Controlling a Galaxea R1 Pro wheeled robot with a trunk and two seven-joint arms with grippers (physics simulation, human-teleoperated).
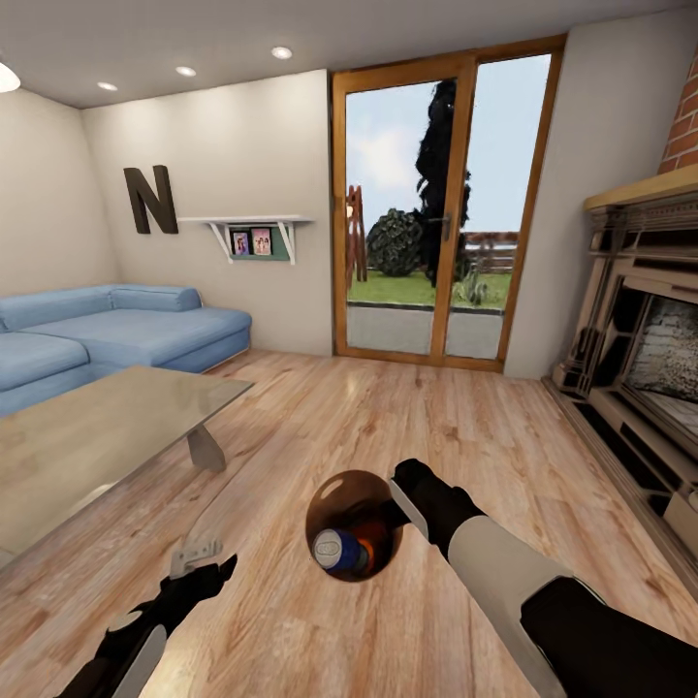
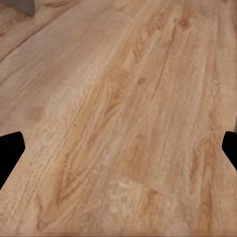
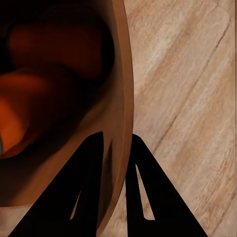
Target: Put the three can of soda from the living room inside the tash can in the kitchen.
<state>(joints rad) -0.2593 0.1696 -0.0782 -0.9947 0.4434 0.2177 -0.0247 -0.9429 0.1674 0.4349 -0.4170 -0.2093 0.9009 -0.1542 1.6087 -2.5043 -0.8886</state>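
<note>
- Both arms reach in from the near edge of the head view, over the wooden floor (image 1: 320, 417), the largest thing here, running from the robot to the glazed patio door (image 1: 436, 208).
- Left of it, the blue corner sofa (image 1: 116, 334) sits under a dark letter N (image 1: 150, 199) on the wall, with a small shelf (image 1: 254, 233) holding two pictures beside it.
- At the right stands the fireplace (image 1: 650, 330), with red brick above its mantel.
- Between sofa and robot is the glass desk (image 1: 87, 441), its top seen at a slant.
- The right arm, pale grey on the forearm and black at the wrist, holds the trash can (image 1: 356, 523) above the floor, mouth tipped toward the camera.
- The right pincer (image 3: 117, 148) is closed on the trash can's rim: in the right wrist view one finger lies inside the copper-brown wall and the other outside it, pinching the thin edge.
- Inside the can lie the soda cans: a blue one with a white band (image 1: 337, 551) showing its grey top, and an orange one (image 1: 366, 555) touching it. A third cannot be made out; the right wrist view gives only two orange can shapes in the dark interior.
- The left pincer (image 1: 199, 572) hangs low over bare floor, its fingers (image 2: 11, 150) spread wide apart with nothing between them.
</note>
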